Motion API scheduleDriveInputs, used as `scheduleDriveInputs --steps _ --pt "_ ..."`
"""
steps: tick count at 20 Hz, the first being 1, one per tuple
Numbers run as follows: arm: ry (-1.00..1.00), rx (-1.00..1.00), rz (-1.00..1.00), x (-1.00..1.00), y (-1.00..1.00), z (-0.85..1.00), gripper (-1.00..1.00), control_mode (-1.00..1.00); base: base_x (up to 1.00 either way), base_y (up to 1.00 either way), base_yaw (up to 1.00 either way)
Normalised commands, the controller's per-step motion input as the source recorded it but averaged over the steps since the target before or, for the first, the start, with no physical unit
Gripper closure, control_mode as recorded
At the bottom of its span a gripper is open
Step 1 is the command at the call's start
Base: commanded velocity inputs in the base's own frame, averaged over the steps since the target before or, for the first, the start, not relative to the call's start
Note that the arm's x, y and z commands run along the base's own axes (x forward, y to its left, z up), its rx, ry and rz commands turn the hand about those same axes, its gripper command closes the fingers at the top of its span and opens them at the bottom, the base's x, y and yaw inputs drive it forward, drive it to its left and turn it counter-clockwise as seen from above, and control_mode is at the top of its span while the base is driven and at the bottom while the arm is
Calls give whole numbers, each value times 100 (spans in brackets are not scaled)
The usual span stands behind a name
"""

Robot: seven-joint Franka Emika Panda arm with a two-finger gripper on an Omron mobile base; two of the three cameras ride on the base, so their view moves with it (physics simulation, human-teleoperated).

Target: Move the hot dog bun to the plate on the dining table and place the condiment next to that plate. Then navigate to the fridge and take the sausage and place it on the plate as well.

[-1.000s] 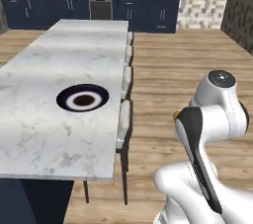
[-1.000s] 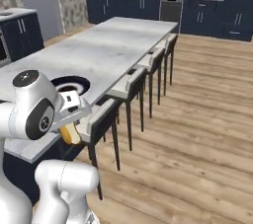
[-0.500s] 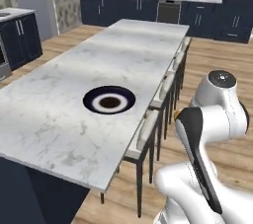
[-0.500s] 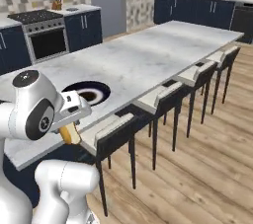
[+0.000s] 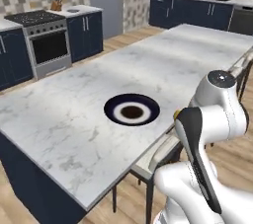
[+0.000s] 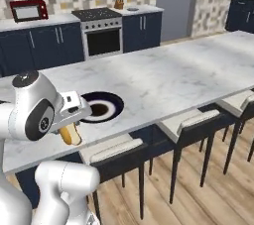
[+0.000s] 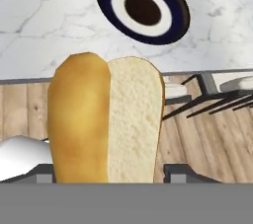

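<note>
While the hot dog bun (image 7: pixel 106 122) sits clamped in the gripper (image 7: pixel 106 176), the plate (image 5: pixel 132 110) waits.
The bun hangs off the marble dining table's (image 5: pixel 74 119) edge (above wood floor (image 7: pixel 207 139)), near the dark-rimmed plate.

The bun (image 7: pixel 106 122) is golden brown on one half, pale cream on the other. The plate (image 5: pixel 132 109) has a navy rim, a white ring and what looks like a dark brown centre. The worktop (image 5: pixel 74 114) is white marble with grey veins.
</note>
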Motion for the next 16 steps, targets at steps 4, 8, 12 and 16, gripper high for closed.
scheduleDriveInputs --steps 4,8,12,16 --pt "0 0 0 0 0 0 100 100 46 -65 54" --pt "0 0 0 0 0 0 100 100 68 -61 52" --pt "0 4 23 49 -26 0 100 -100 45 -27 25" --pt "0 12 38 100 -43 0 100 -100 0 0 0"
